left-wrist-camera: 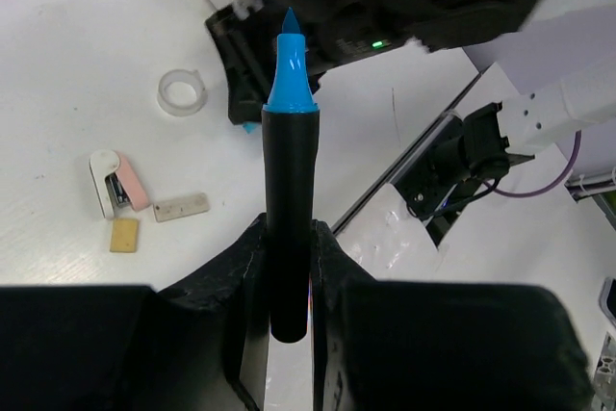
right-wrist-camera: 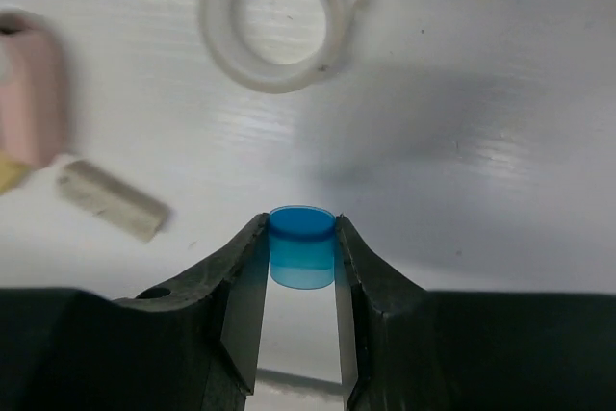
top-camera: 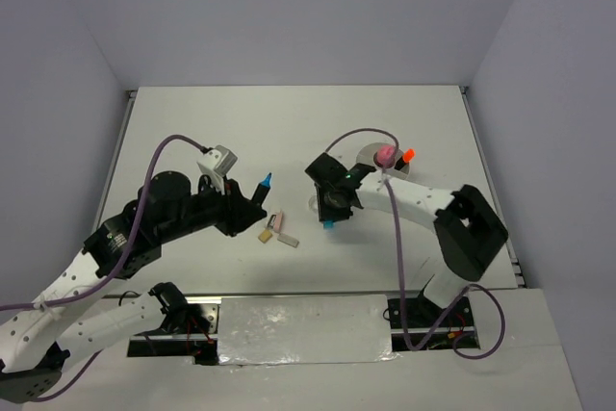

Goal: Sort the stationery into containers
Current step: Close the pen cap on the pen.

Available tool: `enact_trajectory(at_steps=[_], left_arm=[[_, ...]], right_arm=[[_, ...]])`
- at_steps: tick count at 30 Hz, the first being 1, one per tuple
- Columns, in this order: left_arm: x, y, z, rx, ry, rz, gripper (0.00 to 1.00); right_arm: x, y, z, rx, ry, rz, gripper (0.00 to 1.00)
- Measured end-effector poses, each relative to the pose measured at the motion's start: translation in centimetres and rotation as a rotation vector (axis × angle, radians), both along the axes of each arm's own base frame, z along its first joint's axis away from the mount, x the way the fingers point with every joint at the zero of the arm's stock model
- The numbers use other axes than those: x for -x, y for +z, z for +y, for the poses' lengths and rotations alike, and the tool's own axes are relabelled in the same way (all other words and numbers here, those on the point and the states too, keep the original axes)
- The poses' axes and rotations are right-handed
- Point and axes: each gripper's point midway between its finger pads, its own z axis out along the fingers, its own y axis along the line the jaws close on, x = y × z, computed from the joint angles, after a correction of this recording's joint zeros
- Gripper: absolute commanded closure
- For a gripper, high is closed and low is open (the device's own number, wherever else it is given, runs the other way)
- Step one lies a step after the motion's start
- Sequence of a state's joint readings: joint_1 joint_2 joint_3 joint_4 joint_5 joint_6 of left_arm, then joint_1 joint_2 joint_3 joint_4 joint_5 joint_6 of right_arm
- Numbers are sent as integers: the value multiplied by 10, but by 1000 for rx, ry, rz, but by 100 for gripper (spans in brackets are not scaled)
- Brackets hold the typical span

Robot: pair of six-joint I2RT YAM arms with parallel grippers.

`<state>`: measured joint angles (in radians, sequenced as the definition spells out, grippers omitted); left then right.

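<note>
In the wrist views we see the left claw (left-wrist-camera: 289, 233) clamping a blue-tipped marker (left-wrist-camera: 289, 170) and the right claw (right-wrist-camera: 300, 228) pinching a blue cap (right-wrist-camera: 301, 262). Overhead, the tub (top-camera: 366, 154) beyond the right claw holds a pink cylinder (top-camera: 385, 154) and an orange-tipped marker (top-camera: 408, 154).

The desk (right-wrist-camera: 500, 141) is smooth and white, with a soft sheen and fine brushed streaks. The black marker (left-wrist-camera: 289, 218) has a matt plastic barrel and a smoother satin blue tip. The blue cap (right-wrist-camera: 301, 247) is glossy translucent plastic. The tape ring (right-wrist-camera: 274, 21) is cloudy clear plastic. The jaws look like matt black plastic, faintly grainy.
</note>
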<state>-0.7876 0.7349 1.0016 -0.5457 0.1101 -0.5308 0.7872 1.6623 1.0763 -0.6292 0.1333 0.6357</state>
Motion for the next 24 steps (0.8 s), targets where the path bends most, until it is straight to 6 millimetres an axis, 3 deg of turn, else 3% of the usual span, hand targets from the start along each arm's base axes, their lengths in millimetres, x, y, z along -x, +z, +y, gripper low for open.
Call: enact_trajectory(at_steps=[3,7,9,11,13,16,18,24], left_arm=[[-6,9,-2,36,26,-17,100],[-18,28,-8,117,75,-46,100],[-26,36,-15,171,93,-54,100],[-34,40,-23,211,103,-55,100],[-41,43,-31,244,108,-49,100],[-52,38,-46,258,107,-20,100],[-56,34,-54,266,98,-2,100],[-58,37,-74,309,35,17,100]], right_arm=[[-15,58,4,-79,-51,-120,100],[-45,177,11,-263,-184,-358,100],[-49,238,4,-385,-276,-477,100],[-45,281,-8,-477,-367,-560,100],[-39,311,-18,-539,-441,-612,100],[-37,340,-23,-589,-510,-656,100],[-41,347,-19,-596,-532,-667,100],[-49,334,-3,-534,-527,-653,100]])
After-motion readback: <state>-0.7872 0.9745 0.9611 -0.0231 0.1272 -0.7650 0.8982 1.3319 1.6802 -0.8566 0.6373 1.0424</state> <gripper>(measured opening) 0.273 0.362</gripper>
